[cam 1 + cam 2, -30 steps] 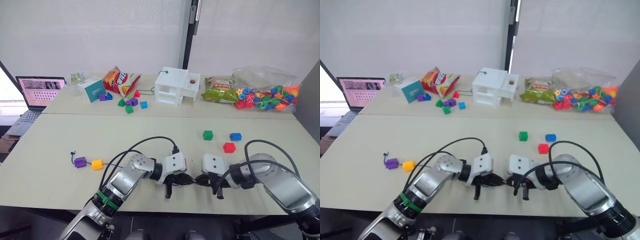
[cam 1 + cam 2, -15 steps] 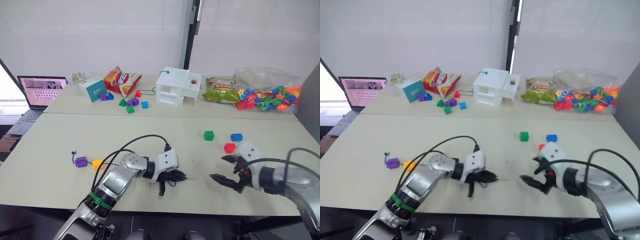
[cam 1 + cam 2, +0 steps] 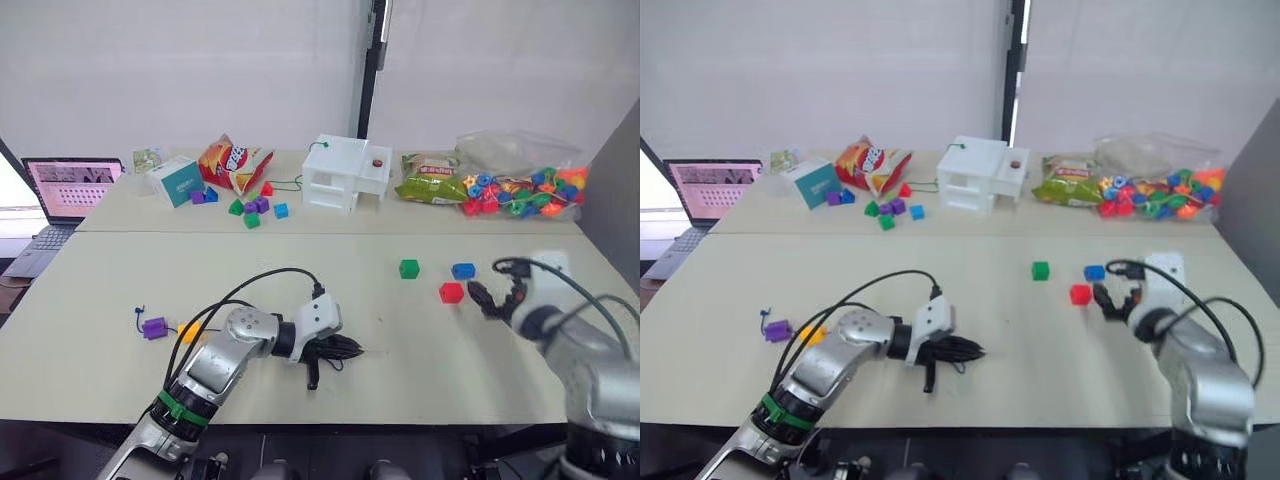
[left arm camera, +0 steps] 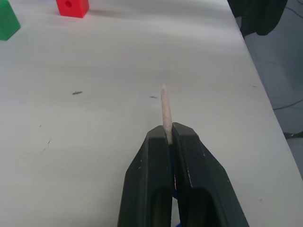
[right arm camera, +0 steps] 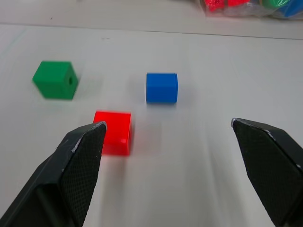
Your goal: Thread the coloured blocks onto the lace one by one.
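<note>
While the left gripper [image 4: 168,135] pinches the lace [image 4: 164,106] just behind its stiff pale tip, the right gripper [image 5: 173,142] hovers wide open beside the red block [image 5: 112,132], with the blue block [image 5: 162,87] and green block [image 5: 55,79] just beyond it. Closing off-centre could knock the red block away. Far behind the red block, a clear bag [image 3: 520,180] holds many colourful beads.

The near counter [image 3: 120,280] carries 3 blocks toward its right edge: green [image 3: 409,268], blue [image 3: 463,270], red [image 3: 451,292]. Near its left edge lie a purple block [image 3: 153,327] and what looks like a yellow-orange one [image 3: 187,331].
</note>
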Robot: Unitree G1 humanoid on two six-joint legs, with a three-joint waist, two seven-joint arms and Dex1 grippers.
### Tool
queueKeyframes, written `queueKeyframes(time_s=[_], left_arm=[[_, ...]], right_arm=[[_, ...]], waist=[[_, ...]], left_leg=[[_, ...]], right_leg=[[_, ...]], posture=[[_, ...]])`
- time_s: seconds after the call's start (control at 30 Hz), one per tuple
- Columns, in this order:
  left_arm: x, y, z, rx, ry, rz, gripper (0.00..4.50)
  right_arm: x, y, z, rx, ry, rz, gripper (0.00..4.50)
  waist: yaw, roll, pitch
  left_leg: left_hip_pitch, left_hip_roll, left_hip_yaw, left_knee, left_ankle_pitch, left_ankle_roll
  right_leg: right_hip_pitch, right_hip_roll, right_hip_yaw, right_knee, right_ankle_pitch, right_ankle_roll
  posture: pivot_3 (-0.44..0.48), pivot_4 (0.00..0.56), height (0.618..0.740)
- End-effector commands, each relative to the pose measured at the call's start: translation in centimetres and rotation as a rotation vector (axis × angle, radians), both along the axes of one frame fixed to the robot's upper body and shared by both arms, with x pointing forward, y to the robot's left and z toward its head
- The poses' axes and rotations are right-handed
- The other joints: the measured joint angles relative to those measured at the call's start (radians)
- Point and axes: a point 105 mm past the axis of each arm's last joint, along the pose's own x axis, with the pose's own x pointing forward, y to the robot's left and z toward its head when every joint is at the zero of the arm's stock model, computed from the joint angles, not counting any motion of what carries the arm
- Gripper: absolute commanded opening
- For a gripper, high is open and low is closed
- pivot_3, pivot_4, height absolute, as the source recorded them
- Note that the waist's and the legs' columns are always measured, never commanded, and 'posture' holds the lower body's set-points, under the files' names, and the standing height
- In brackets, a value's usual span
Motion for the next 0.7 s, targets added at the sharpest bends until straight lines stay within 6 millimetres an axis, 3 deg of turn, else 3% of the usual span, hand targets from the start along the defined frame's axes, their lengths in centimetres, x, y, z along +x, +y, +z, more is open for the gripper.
queueKeyframes(time_s=[0.03, 0.3, 0.67, 0.7], left_arm=[[0.0, -0.3, 0.7, -0.014, -0.028, 0.002, 0.00], [-0.1, -0.4, 0.7, -0.028, -0.024, 0.029, 0.00], [0.1, -0.4, 0.6, -0.027, -0.030, 0.057, 0.00], [0.1, -0.4, 0.6, -0.027, -0.032, 0.058, 0.00]], right_arm=[[1.9, -1.0, 1.4, 0.001, -0.013, -0.030, 4.46], [6.3, -1.8, 1.4, 0.031, 0.136, 0.009, 4.46], [8.5, -1.5, -0.6, 0.009, 0.215, 0.046, 4.46], [8.6, -1.5, -0.7, 0.004, 0.217, 0.047, 4.22]], waist=[[0.006, 0.000, 0.000], [0.003, 0.000, 0.000], [-0.007, 0.000, 0.000], [-0.007, 0.000, 0.000]], left_leg=[[0.000, 0.000, -0.001, -0.001, 0.000, 0.000], [-0.001, -0.001, 0.000, -0.001, 0.000, 0.001], [-0.001, -0.001, 0.000, -0.001, 0.000, 0.001], [-0.001, -0.001, 0.000, -0.001, 0.000, 0.001]], right_leg=[[0.000, 0.000, -0.001, 0.000, 0.000, 0.000], [0.000, -0.001, -0.001, -0.001, 0.000, 0.000], [-0.001, -0.001, 0.000, -0.001, 0.000, 0.000], [-0.001, -0.001, 0.000, -0.001, 0.000, 0.000]], posture=[[0.000, 0.150, 0.740], [0.000, 0.150, 0.740], [0.000, 0.150, 0.740], [0.000, 0.150, 0.740]])
